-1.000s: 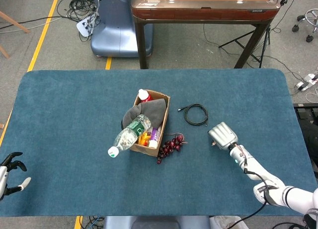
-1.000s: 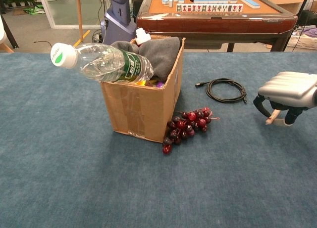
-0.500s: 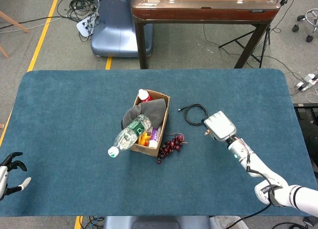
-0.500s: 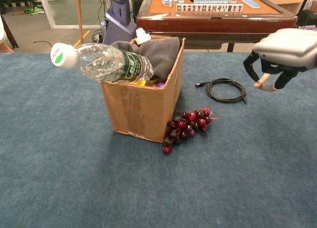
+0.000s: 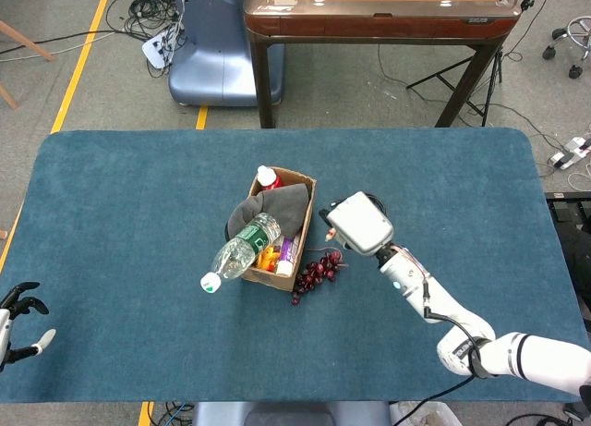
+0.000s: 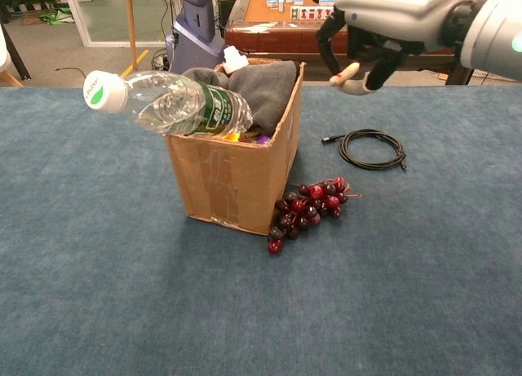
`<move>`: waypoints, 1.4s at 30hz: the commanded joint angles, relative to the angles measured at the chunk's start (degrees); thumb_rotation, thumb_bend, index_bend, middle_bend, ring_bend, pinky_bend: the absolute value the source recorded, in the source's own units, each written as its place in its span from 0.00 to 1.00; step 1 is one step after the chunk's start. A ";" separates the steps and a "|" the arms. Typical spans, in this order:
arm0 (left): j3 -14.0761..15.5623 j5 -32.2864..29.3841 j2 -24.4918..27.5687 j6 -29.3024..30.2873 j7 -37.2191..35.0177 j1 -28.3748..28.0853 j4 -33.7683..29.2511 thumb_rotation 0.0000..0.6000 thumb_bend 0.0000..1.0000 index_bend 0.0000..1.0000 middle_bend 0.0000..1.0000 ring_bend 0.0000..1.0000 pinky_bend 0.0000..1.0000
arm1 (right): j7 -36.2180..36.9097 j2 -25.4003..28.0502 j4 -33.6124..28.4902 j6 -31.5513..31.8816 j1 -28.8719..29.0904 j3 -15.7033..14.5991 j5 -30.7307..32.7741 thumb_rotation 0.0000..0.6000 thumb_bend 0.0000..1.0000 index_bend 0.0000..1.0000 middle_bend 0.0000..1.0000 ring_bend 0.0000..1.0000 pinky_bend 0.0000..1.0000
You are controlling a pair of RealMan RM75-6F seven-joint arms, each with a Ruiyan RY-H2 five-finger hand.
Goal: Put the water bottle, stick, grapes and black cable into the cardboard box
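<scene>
Our right hand [image 6: 363, 42], pinching the stick [image 6: 347, 74], has risen from the counter's right side toward the box [image 6: 232, 180]; only grapes [image 6: 310, 205] and cable [image 6: 371, 148] remain outside.

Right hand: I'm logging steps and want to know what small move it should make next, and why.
Probably carry on leftward a little until the stick is over the cardboard box, then let go. The right hand holds a pale stick in the air just right of the box's open top, above the black cable.
</scene>
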 commanded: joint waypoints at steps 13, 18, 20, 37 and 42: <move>0.23 0.98 1.63 1.03 -2.12 0.61 -1.15 1.00 0.19 0.48 0.20 0.40 0.67 | 1.82 -15.63 9.89 3.06 6.70 1.45 -4.80 1.00 0.34 0.67 1.00 1.00 1.00; 0.00 0.80 2.14 1.55 -3.16 0.88 -1.22 1.00 0.19 0.48 0.20 0.40 0.67 | 2.20 -17.72 12.03 3.75 7.79 1.19 -6.35 1.00 0.04 0.55 1.00 1.00 1.00; 0.01 0.90 2.23 1.66 -3.34 0.94 -1.25 1.00 0.19 0.48 0.20 0.40 0.67 | 1.76 -17.71 12.02 3.58 7.90 1.01 -6.33 1.00 0.00 0.47 1.00 1.00 1.00; -0.19 0.22 1.85 1.08 -2.36 0.76 -1.16 1.00 0.19 0.48 0.20 0.40 0.67 | -1.66 -2.83 -2.32 8.15 -0.17 -3.91 -7.12 1.00 0.00 0.40 1.00 1.00 1.00; -0.24 -0.04 1.65 0.87 -1.76 0.67 -1.14 1.00 0.19 0.48 0.20 0.40 0.67 | -2.96 0.81 -4.25 7.81 -3.07 -6.50 -5.54 1.00 0.00 0.46 0.91 0.89 0.95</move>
